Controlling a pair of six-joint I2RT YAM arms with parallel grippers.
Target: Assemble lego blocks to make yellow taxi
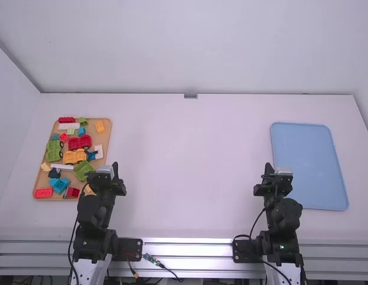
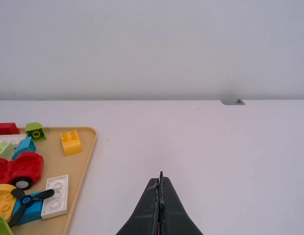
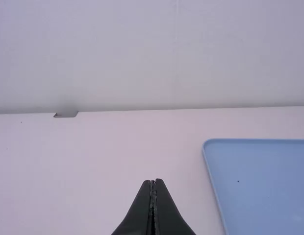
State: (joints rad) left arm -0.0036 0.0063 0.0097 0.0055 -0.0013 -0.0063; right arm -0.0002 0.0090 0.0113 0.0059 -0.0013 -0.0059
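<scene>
Yellow Lego car base (image 1: 75, 157): probably light, stiff, slightly slick; best pinched low across its long sides. Left tool (image 2: 161, 178) and right tool (image 3: 152, 183): fingertips together, empty.

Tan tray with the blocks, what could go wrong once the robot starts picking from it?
The yellow car piece sits right next to the red car piece, so the left gripper might bump or drag the red one when it opens to grab there. The black propeller on the blue block could also snag, since one blade sticks out over the white plate.
</scene>
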